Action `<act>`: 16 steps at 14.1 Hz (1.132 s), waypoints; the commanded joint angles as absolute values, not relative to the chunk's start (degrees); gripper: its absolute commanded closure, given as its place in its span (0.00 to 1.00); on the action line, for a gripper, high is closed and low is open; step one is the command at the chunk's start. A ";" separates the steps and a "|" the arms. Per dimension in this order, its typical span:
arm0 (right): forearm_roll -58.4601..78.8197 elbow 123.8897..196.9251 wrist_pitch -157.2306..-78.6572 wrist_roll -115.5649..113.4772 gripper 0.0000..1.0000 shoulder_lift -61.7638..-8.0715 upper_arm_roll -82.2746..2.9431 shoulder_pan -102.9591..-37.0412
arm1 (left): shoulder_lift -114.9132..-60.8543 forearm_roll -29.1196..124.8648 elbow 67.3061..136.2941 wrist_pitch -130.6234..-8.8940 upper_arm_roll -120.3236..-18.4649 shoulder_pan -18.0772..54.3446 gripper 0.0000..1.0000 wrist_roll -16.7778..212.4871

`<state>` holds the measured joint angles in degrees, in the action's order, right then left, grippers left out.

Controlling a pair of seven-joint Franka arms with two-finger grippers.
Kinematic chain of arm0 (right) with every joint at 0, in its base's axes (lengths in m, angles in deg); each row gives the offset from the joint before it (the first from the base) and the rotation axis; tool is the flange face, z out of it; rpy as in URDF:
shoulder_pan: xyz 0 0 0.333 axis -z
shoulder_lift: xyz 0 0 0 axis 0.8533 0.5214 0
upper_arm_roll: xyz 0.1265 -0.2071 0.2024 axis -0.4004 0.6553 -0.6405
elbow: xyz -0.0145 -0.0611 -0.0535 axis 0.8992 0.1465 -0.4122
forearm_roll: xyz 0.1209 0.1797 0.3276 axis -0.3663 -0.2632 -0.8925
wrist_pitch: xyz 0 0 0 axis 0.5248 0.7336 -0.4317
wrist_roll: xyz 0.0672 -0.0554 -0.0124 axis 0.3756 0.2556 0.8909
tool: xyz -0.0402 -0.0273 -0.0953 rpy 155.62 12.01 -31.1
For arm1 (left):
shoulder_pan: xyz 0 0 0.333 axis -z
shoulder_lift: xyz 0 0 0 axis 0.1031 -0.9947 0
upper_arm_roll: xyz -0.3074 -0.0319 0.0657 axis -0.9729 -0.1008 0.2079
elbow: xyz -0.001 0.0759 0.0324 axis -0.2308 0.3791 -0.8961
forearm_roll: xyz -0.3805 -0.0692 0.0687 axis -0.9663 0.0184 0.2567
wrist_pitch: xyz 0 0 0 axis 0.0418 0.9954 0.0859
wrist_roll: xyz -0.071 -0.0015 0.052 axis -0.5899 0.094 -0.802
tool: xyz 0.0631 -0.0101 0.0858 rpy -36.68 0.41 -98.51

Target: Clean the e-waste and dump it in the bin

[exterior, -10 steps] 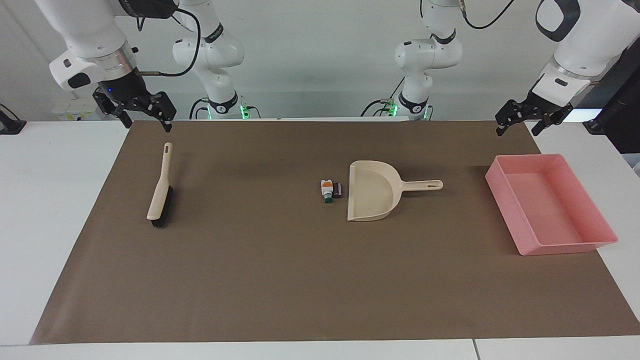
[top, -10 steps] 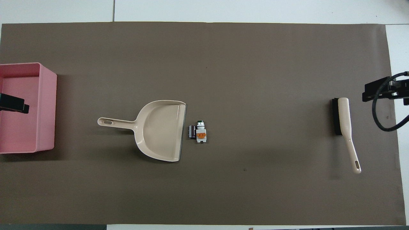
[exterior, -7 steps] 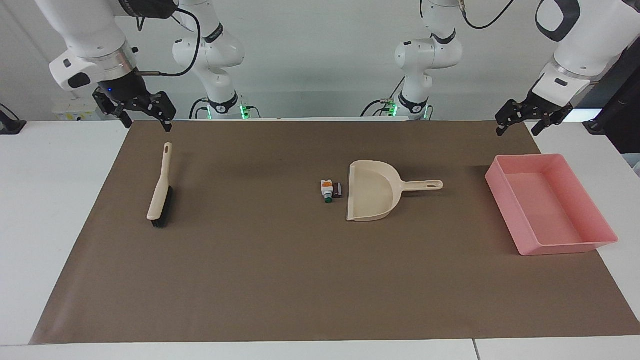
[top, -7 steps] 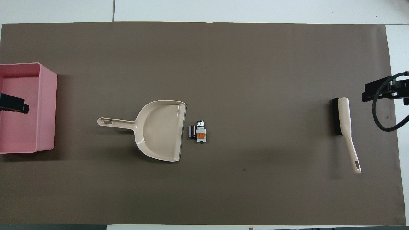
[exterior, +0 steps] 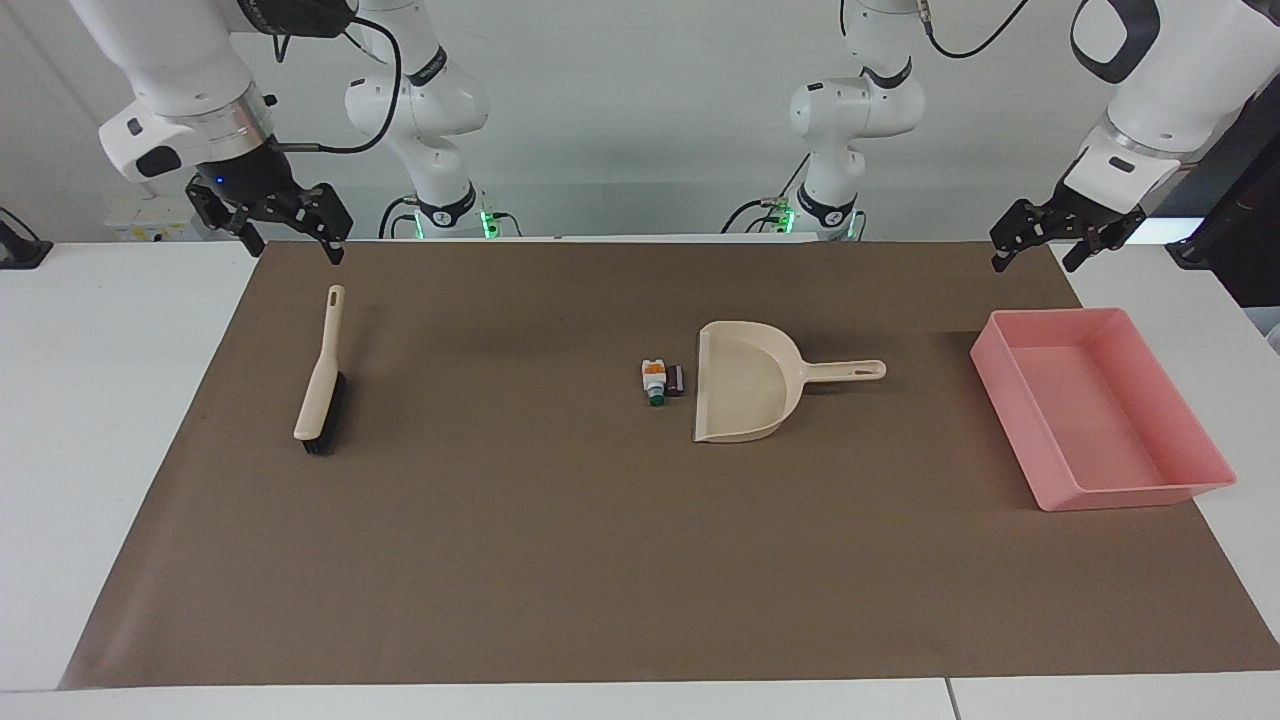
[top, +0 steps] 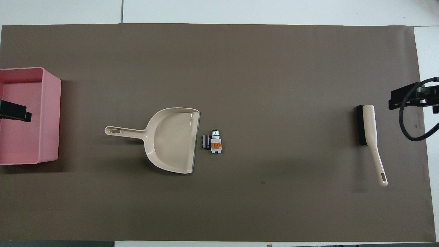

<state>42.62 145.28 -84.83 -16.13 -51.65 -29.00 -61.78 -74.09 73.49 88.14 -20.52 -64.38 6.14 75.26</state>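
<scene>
The e-waste is two tiny pieces side by side mid-mat: a white piece with orange and green parts [exterior: 653, 379] [top: 215, 144] and a dark block [exterior: 677, 380] [top: 206, 141], right at the beige dustpan's [exterior: 745, 395] [top: 171, 139] open lip. The pink bin [exterior: 1010, 400] [top: 51, 116] stands at the left arm's end of the mat. My left gripper [exterior: 1033, 262] [top: 13, 115] hangs open and empty in the air beside the bin. My right gripper [exterior: 293, 248] [top: 408, 97] hangs open and empty in the air beside the brush's bristle head.
A beige hand brush with black bristles [exterior: 320, 390] [top: 368, 130] lies at the right arm's end of the brown mat [exterior: 560, 560]. The dustpan's handle points toward the bin.
</scene>
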 commanded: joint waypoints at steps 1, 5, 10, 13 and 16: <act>42.61 146.30 -84.72 -14.85 0.00 -52.19 -29.30 -60.86 | -73.69 73.10 88.58 -21.11 -64.70 5.39 0.00 74.94; 42.53 152.85 -88.38 -14.67 0.00 -54.90 -29.21 -59.38 | -73.69 73.10 88.58 -21.29 -64.70 5.30 0.00 74.85; 42.00 177.56 -103.95 -8.00 0.00 -62.57 -29.13 -50.51 | -73.69 73.10 88.75 -21.98 -64.96 5.74 0.00 73.54; 41.91 186.52 -113.34 -3.34 0.00 -60.81 -29.13 -46.19 | -71.16 73.10 95.84 -33.03 -65.22 7.58 0.00 61.36; 41.91 193.39 -117.58 -3.07 0.00 -60.81 -29.13 -45.13 | -69.13 73.10 99.91 -36.49 -65.31 8.29 0.00 48.81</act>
